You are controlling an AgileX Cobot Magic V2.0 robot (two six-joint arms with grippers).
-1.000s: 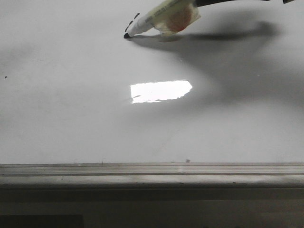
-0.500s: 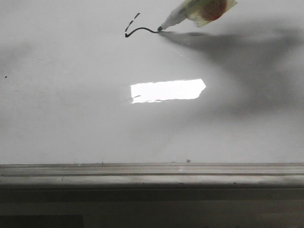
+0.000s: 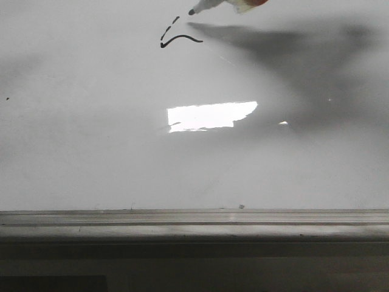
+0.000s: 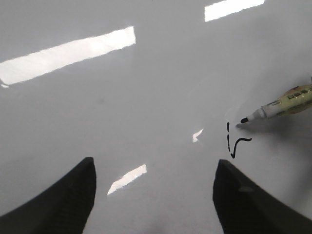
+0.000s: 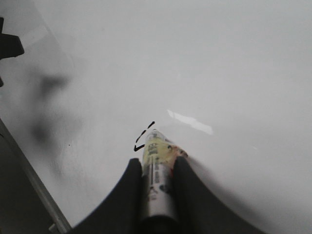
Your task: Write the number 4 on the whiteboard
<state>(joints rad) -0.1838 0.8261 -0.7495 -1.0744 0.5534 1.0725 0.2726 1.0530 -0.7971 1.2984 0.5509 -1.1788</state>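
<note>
Right gripper (image 5: 157, 183): clamped on marker (image 5: 155, 183), tip lifted just beyond the strokes.
Left gripper (image 4: 153, 195): fingers apart, empty, hovering near the strokes.
Number 4 (image 3: 176, 38): slanted dashes plus wavy bar only, stem missing, far end of whiteboard (image 3: 91, 152).
Risk: tip lands off the bar, so the stem misses and the figure reads wrong.

A pale yellow-green marker pen with a white neck and black tip (image 3: 209, 6) is slanting in from the far edge of the front view, its tip hanging just clear of the surface. Orange-stained clear tape (image 3: 250, 3) is wrapping its barrel. Its soft grey shadow (image 3: 279, 42) is stretching out beside it.
</note>
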